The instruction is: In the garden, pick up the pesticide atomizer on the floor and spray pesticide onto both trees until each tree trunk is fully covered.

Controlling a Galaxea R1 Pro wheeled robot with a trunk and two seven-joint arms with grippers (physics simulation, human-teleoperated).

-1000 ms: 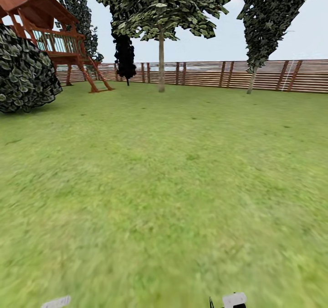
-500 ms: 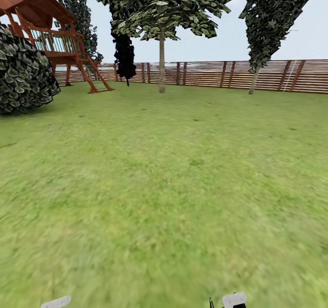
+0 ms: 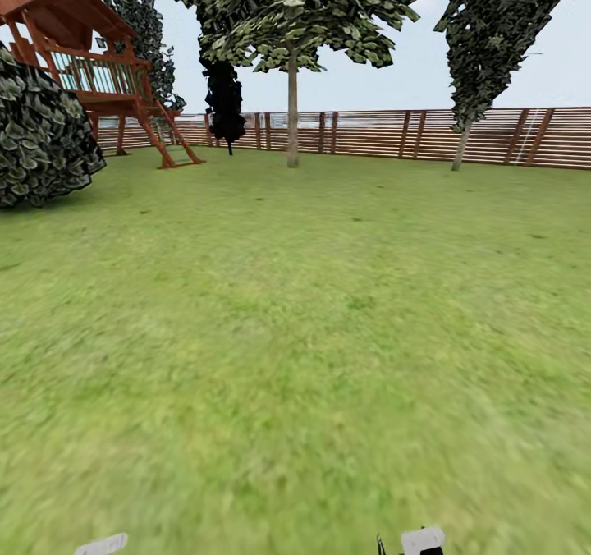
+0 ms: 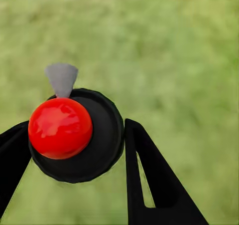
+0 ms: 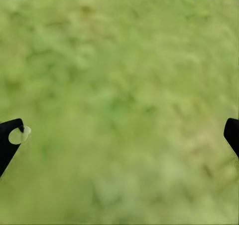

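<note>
In the left wrist view, the pesticide atomizer [image 4: 74,135] is a round black body with a glossy red cap and a small grey nozzle. My left gripper [image 4: 77,130] is shut on it, with a black finger on each side, above grass. My right gripper [image 5: 123,127] is open over bare lawn, nothing between its fingertips. Far ahead in the head view a tree [image 3: 295,13] stands before the fence on a straight grey-brown tree trunk [image 3: 292,120]. A second tree [image 3: 492,21] rises at the right on a pale leaning trunk [image 3: 460,149].
The garden lawn [image 3: 312,309] stretches ahead to a brown slatted fence [image 3: 386,135]. A wooden play tower [image 3: 98,71] and a big leafy bush [image 3: 41,136] stand at the left. A near-black narrow tree [image 3: 223,99] is near the fence. White arm parts [image 3: 422,540] show at the lower edge.
The whole head view has shifted slightly: the bush slides left and the right tree drifts right, so the camera is moving over the grass. The white arm parts stay put.
</note>
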